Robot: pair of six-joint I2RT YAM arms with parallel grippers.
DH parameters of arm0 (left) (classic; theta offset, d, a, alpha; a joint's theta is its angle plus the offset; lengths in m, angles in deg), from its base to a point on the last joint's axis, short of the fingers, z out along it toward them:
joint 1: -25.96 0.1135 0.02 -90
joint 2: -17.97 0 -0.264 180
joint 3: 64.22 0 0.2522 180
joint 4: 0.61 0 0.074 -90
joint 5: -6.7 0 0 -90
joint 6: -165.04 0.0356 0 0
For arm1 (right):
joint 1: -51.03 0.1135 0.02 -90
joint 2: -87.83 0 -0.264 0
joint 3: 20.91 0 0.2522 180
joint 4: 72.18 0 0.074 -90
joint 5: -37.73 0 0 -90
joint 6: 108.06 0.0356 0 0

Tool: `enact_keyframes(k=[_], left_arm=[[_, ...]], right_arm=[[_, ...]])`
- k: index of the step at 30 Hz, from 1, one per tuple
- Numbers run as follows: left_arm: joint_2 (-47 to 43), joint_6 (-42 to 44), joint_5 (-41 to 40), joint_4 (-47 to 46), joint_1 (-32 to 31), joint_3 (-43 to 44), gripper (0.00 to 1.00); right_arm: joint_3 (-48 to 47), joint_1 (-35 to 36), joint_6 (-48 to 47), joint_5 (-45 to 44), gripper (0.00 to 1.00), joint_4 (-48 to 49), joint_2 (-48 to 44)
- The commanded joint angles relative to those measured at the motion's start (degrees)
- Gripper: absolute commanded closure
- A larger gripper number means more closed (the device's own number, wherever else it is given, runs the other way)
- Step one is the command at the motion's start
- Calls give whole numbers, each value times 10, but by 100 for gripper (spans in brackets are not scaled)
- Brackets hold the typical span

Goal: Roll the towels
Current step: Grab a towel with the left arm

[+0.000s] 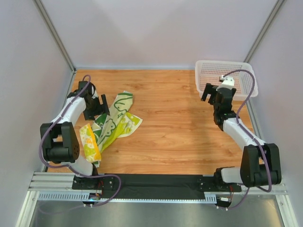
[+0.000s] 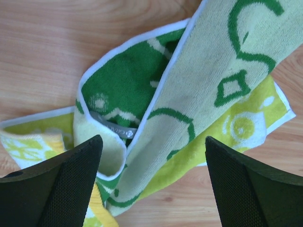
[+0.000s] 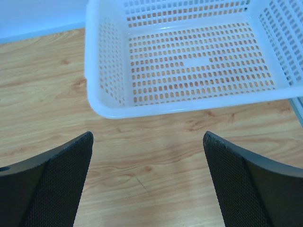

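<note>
The towels (image 1: 115, 120) lie crumpled and overlapping at the left of the table, cream and lime green with dark green prints. One yellow-orange towel (image 1: 89, 143) lies nearest the left arm's base. My left gripper (image 1: 97, 107) hovers at the pile's left edge, open. In the left wrist view the towels (image 2: 189, 94) spread under the left gripper (image 2: 152, 138), and a folded corner with a grey label (image 2: 113, 128) sits between the wide-apart fingers, which grip nothing. My right gripper (image 1: 211, 93) is open at the far right over bare wood, holding nothing.
A white perforated basket (image 1: 206, 66) stands at the back right corner, with nothing in it in the right wrist view, its near rim (image 3: 142, 111) just beyond the right gripper (image 3: 147, 135). Grey walls enclose the table on three sides.
</note>
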Motion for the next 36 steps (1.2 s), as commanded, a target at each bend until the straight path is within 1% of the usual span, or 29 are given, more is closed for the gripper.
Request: enact_keyframes(k=[1, 3, 4, 5, 7, 9, 10, 12, 15, 16, 17, 20, 21, 22, 25, 26, 27, 30, 31, 33, 34, 36], left_arm=[[32, 9, -7, 1, -11, 42, 6], [56, 9, -9, 1, -20, 60, 5], [65, 8, -9, 2, -21, 72, 5], [83, 9, -9, 2, -23, 77, 5], [103, 7, -21, 10, -23, 101, 6], [127, 10, -34, 13, -22, 117, 7], [136, 13, -34, 15, -22, 133, 7], [161, 15, -30, 20, -22, 152, 7], [189, 16, -28, 29, -23, 185, 7], [194, 15, -26, 30, -23, 198, 7], [204, 15, -21, 29, -23, 202, 7], [220, 14, -10, 30, -22, 228, 7], [224, 14, -8, 31, -22, 235, 7], [229, 16, -8, 36, -22, 250, 7], [264, 24, -8, 56, -23, 287, 7], [271, 25, -5, 62, -23, 295, 7], [276, 26, 1, 63, -24, 301, 7], [282, 28, 18, 58, -28, 298, 9], [282, 29, 16, 54, -48, 293, 9], [285, 36, 18, 48, -66, 288, 12], [287, 38, 26, 49, -71, 288, 19], [295, 38, 35, 46, -75, 287, 23]], right_arm=[[-44, 70, -18, -35, 0, -116, 15], [-66, 100, -23, -60, 0, -132, 24], [-80, 123, -18, -59, 0, -168, 31], [-115, 134, -14, -56, 0, -190, 47], [-145, 168, -12, -47, 0, -238, 61], [-168, 196, -21, -42, 0, -249, 71], [-173, 223, -24, -37, 0, -254, 73], [-190, 258, -25, -13, 0, -259, 82], [-236, 286, 0, 44, 0, -310, 114], [-251, 292, 8, 56, 0, -322, 125], [-263, 297, 15, 88, 0, -332, 135], [-311, 320, 17, 126, 0, -363, 190], [-327, 329, 12, 134, 0, -387, 205], [-355, 334, 9, 135, 0, -401, 236], [-410, 349, 5, 136, 0, -456, 289], [-418, 353, 5, 158, 0, -464, 298], [-426, 361, 1, 161, 0, -477, 309], [-445, 374, -2, 164, 0, -483, 330], [-451, 377, 0, 167, 0, -486, 334], [-472, 381, 3, 181, 0, -492, 354], [-480, 380, 7, 186, 0, -496, 363], [-517, 381, 20, 210, 0, -510, 394]])
